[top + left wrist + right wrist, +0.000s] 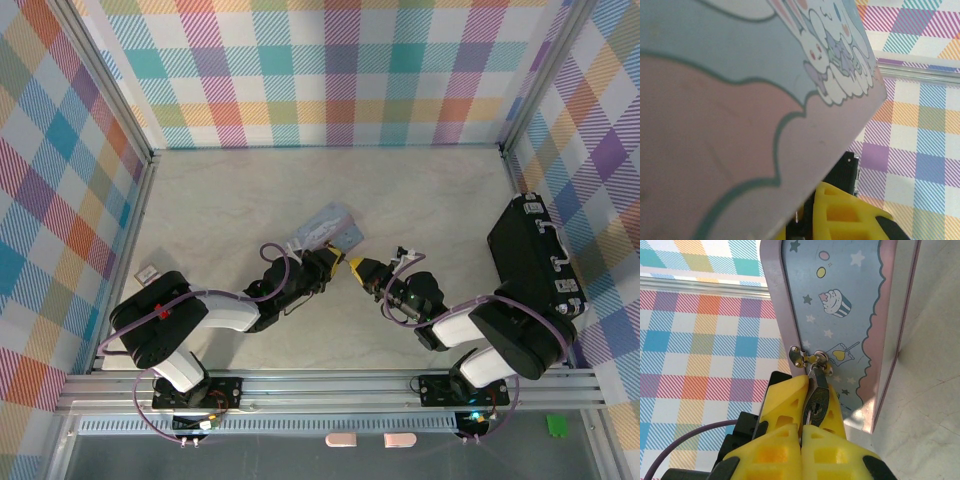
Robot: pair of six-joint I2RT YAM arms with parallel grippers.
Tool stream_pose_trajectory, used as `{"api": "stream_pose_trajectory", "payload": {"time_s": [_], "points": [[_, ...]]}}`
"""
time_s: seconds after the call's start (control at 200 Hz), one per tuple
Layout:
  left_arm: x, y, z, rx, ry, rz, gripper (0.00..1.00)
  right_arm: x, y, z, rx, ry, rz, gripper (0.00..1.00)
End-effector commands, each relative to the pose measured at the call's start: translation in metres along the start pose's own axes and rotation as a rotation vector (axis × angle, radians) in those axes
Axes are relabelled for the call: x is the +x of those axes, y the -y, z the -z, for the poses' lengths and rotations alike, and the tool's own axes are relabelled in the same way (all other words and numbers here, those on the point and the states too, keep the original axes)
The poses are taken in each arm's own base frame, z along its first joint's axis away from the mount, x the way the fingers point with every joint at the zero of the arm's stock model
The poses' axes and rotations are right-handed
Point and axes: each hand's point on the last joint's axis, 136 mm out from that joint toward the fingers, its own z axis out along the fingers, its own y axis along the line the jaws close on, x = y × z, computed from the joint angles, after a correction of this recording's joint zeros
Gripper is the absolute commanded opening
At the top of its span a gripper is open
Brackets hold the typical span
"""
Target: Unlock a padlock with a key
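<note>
Currently, the left gripper [816, 386] has its yellow jaws closed on the padlock [819, 401], with one finger on each flank of the dark body. The body lies between the fingertips, not ahead of them. Its thin shackle rises just past the tips and passes through the small hasp [806, 357] on the tin [840, 290]. What may be the key [809, 416], a thin pale sliver, runs along the body's left side inside the jaws. It is too small to confirm, and whether it sits in the keyway cannot be told.

Step in hand, as judged: seat and turn the key while the lock is steadied. To do this well:
- Apply only a light pull on the lock. The hasp is thin and the tin is held up off the counter [935, 390], so a side load could tip it.
- Turn about the body's long axis only. Do not lever against the shackle.
- Brace the tin firmly before any twist is applied.

Beyond the lock, in the overhead view, the left gripper [322, 264] sits against the tin's near side, just across from the right gripper. In the left wrist view the tin's printed face lies very close to the camera, with one yellow finger [845, 215] showing below its edge. These jaws are clamped on the padlock.
</note>
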Motion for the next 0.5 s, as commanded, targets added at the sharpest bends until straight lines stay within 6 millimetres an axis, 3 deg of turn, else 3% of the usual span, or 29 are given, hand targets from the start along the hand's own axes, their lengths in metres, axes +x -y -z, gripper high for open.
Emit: {"api": "stream_pose_trajectory", "payload": {"time_s": [0.0,0.495], "points": [[0.027,0.046,-0.002,0.152,-0.086,0.036,0.00,-0.003,-0.011,-0.006,-0.042,0.016,0.006,0.00],[0.034,0.055,-0.001,0.177,-0.104,0.042,0.00,-0.005,-0.009,-0.008,-0.033,0.021,-0.014,0.00]]}}
